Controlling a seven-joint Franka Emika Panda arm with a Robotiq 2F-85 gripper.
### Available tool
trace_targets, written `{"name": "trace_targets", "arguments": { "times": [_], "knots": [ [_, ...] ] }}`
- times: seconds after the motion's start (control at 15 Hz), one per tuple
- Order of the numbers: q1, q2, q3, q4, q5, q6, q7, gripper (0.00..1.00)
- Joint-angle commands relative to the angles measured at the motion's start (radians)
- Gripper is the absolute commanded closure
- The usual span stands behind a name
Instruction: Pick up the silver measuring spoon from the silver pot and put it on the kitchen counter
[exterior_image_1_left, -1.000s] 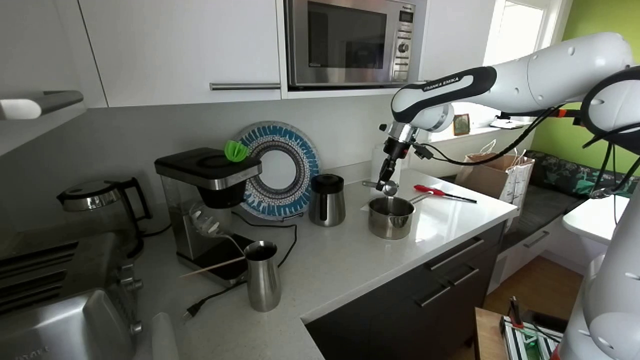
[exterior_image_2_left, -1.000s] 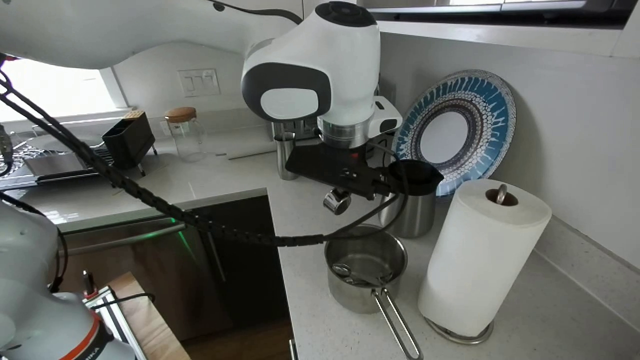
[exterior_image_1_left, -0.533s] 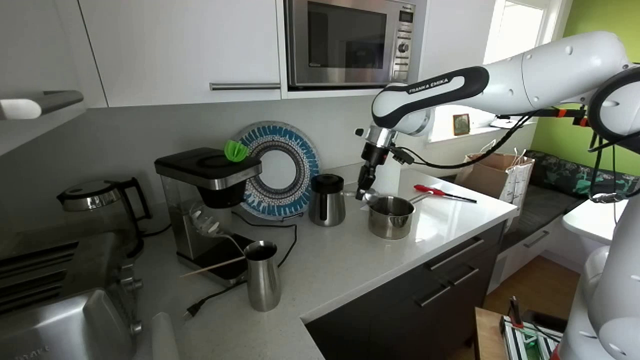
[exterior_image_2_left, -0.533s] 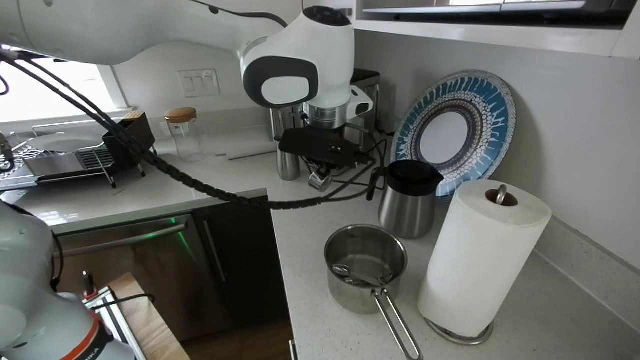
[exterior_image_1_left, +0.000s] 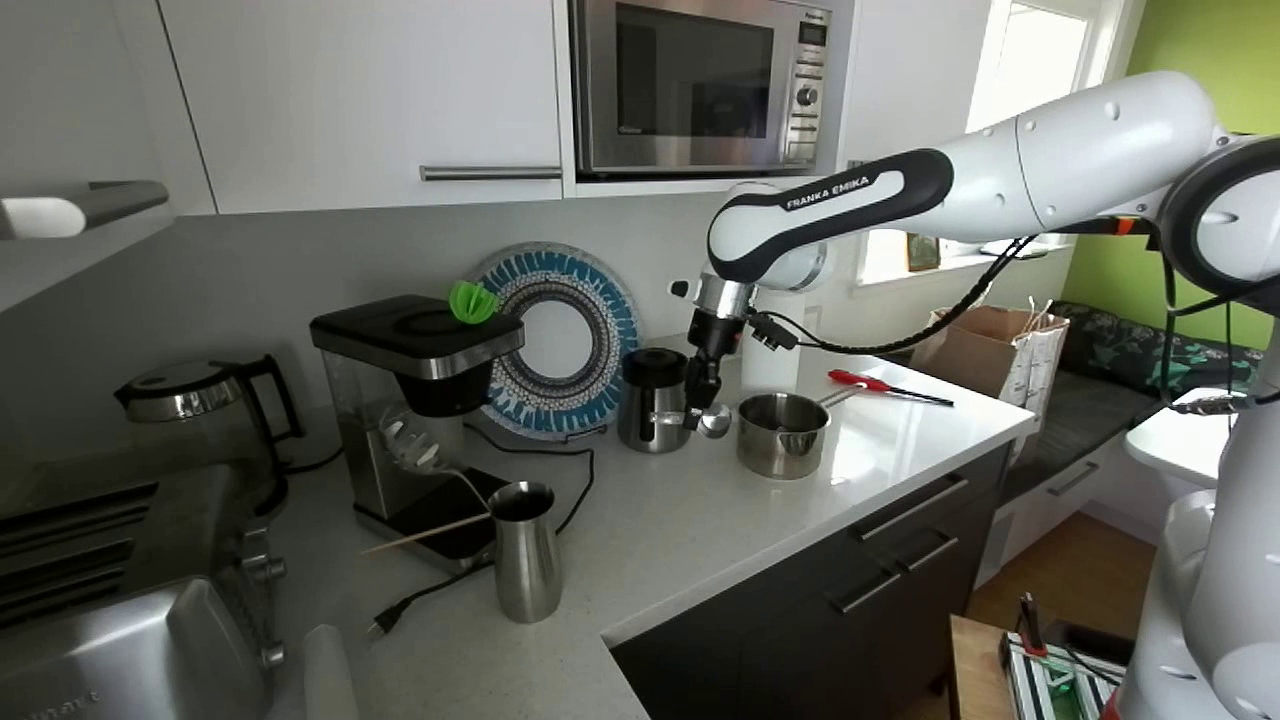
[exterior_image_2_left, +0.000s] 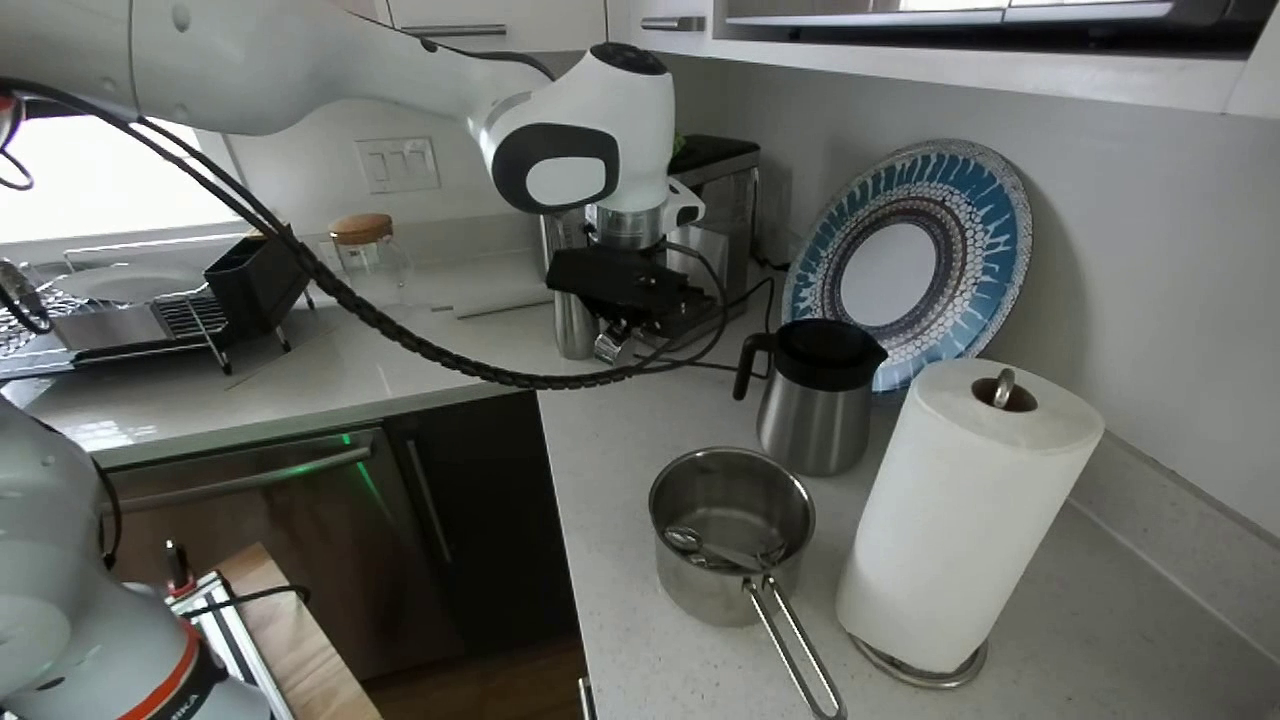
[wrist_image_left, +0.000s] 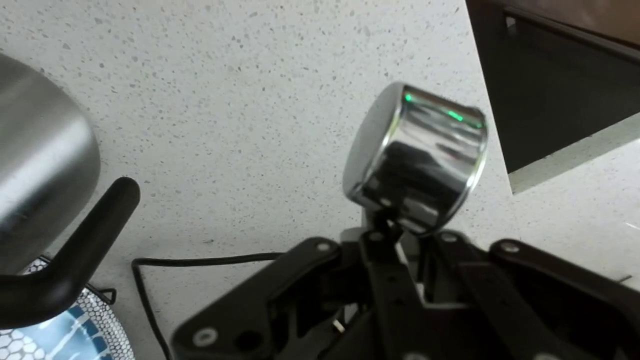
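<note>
- The kitchen counter (exterior_image_1_left: 650, 540), pale and speckled, runs from near left to far right in an exterior view, with dark cabinet fronts (exterior_image_1_left: 790, 620) beneath.
- The robot arm (exterior_image_1_left: 980, 180) reaches in from the right over the counter, its wrist bent down.
- The coffee maker (exterior_image_1_left: 420, 335) stands to the left, and a blue-patterned plate (exterior_image_1_left: 555, 340) is propped upright at the far side, just to its right.
- The paper towel roll (exterior_image_2_left: 965, 520) stands at the near right in an exterior view.
- The silver pot (exterior_image_2_left: 700, 590) sits upright on the counter, left of the roll, its long handle pointing near and right; another metal spoon (exterior_image_2_left: 685, 540) lies inside it.
- The steel jug (exterior_image_2_left: 815, 425), black-topped, stands just beyond the pot, on its far side.
- The gripper (wrist_image_left: 407, 242) is clenched on the handle of the silver measuring spoon (wrist_image_left: 425, 160), its dark fingers pressed close together in the wrist view.
- The silver measuring spoon is out of the pot and held above the counter (green glints show on its bowl); in both exterior views it is left of the pot and apart from it, and in the wrist view the bowl is tilted.
</note>
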Motion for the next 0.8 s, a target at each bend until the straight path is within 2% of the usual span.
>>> {"name": "trace_targets", "arguments": {
  "times": [0.0, 0.2, 0.4, 0.73],
  "knots": [
    [0.021, 0.051, 0.018, 0.007, 0.027, 0.036, 0.026, 0.97],
    [0.041, 0.136, 0.054, 0.021, 0.084, 0.11, 0.046, 0.97],
    [0.048, 0.252, 0.086, 0.089, 0.03, 0.182, 0.104, 0.97],
    [0.019, 0.436, 0.111, 0.283, -0.005, 0.165, 0.195, 0.97]
  ]
}}
